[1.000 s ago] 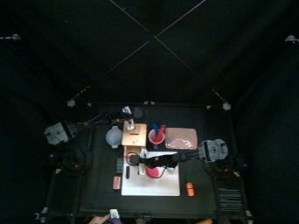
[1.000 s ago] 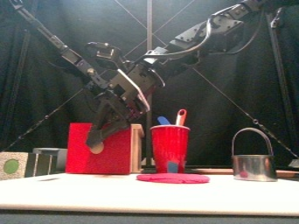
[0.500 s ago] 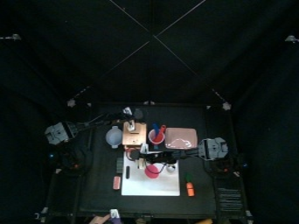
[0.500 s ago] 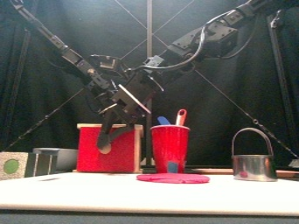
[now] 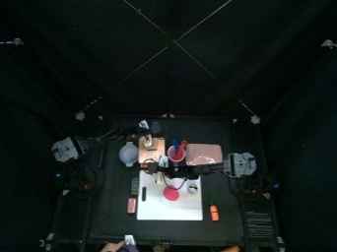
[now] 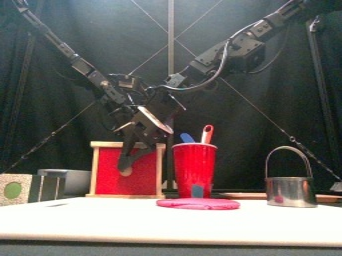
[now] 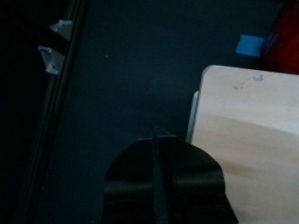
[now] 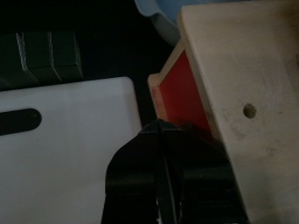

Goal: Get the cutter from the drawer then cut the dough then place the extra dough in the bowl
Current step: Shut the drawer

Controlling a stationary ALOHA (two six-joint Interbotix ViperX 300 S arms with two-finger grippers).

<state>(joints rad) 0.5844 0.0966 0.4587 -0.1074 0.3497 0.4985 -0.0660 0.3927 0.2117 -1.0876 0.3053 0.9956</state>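
The pale wooden box (image 6: 127,170) with its red drawer front (image 8: 181,96) stands at the back left of the white cutting board (image 5: 171,209). My right gripper (image 8: 156,125) is shut, its tips right at the drawer front's middle, by its knob, over the board (image 8: 70,122). Also shut, my left gripper (image 7: 158,133) hangs by the box's wooden top (image 7: 251,114). The metal cutter (image 6: 290,185) with its wire handle stands upright at the board's right end. A flat pink dough disc (image 6: 197,203) lies mid-board. The blue-grey bowl (image 5: 128,153) sits left of the box.
A red cup (image 6: 195,168) holding a blue and a red toy knife stands behind the board. The pink tray (image 5: 202,151) lies right of the box at the back. Small toys sit off the board's left end (image 6: 14,187).
The red drawer front has moved back flush into the box. My right gripper has moved toward the back with it, away from the dough.
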